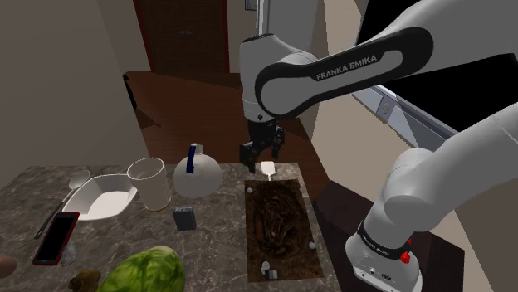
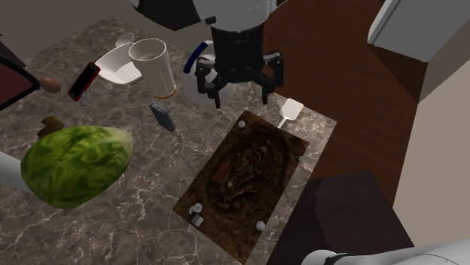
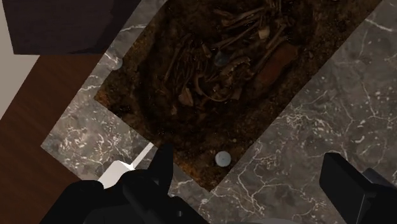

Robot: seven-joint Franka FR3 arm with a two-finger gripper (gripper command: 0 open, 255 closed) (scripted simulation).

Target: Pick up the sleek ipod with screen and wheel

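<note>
While the arm reaches out over the dark marble counter [image 1: 207,249], the shoulder view shows the gripper [image 1: 261,156] hanging above the far end of a brown mat [image 1: 280,220]. Its two fingers stand apart and nothing is between them. The ipod [image 1: 183,218], a small grey slab, stands upright on the counter to the left of the mat. It is just in front of a white cup [image 1: 152,182] and a round white pot [image 1: 197,176], and it is well apart from the gripper. A red phone [image 1: 56,238] lies near the counter's left edge.

From the second exterior view, the gripper [image 2: 242,94] is above the mat's upper corner [image 2: 245,169], near a small white scoop [image 2: 290,111]. The ipod [image 2: 161,117] is between the cup [image 2: 154,64] and a big green head of lettuce [image 2: 71,166].

Seen from the wrist view, the gripper [image 3: 254,184] has its black fingers [image 3: 162,168] wide apart over the counter [image 3: 305,127] at the mat's edge [image 3: 216,70]. The scoop [image 3: 118,172] lies close beside one finger.
</note>
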